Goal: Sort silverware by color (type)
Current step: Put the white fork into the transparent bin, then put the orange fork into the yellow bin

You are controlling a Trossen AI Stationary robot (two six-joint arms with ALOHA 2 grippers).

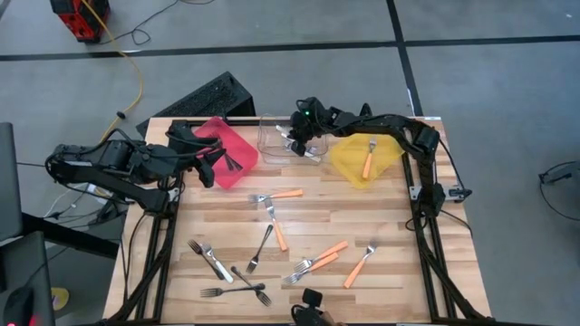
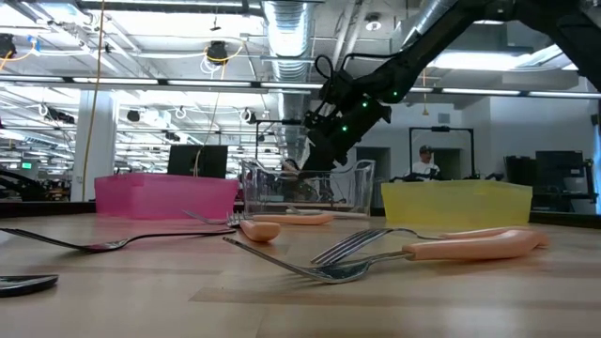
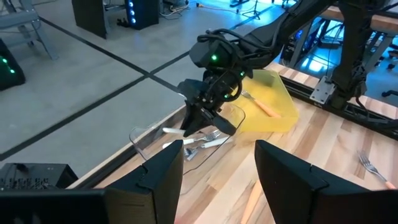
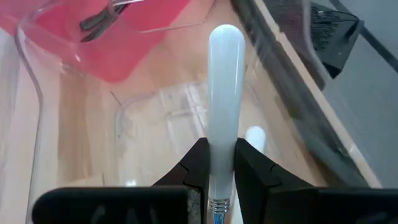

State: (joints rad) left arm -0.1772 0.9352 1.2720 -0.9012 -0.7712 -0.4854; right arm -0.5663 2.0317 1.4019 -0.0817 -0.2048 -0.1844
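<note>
Overhead, the wooden table (image 1: 299,272) carries three bins along its far edge: a red bin (image 1: 227,152) toward the left, a clear bin (image 1: 276,136) in the middle, and a yellow bin (image 1: 362,158) toward the right.

The right gripper (image 1: 299,136) is held over the clear bin. Its fingers (image 4: 196,163) are pressed onto the pale handle of a silver fork (image 4: 225,99), which points forward past them above the bin's transparent floor. The left wrist view shows more silver forks (image 3: 199,140) lying inside that bin, beneath the gripper (image 3: 205,115).

The left gripper (image 1: 210,163) rests above the near part of the red bin, its fingers (image 3: 165,171) spread apart with nothing between them. A dark fork (image 1: 234,163) lies in the red bin just beside it.

One orange-handled fork (image 1: 369,156) lies in the yellow bin.

Unsorted forks are scattered over the near half of the table: orange-handled ones (image 1: 322,258) near the centre and right, dark ones (image 1: 237,290) near the front left, and a silver one (image 1: 210,259) near these.

In the low view, a person (image 2: 425,161) stands in the room far behind the bins.
</note>
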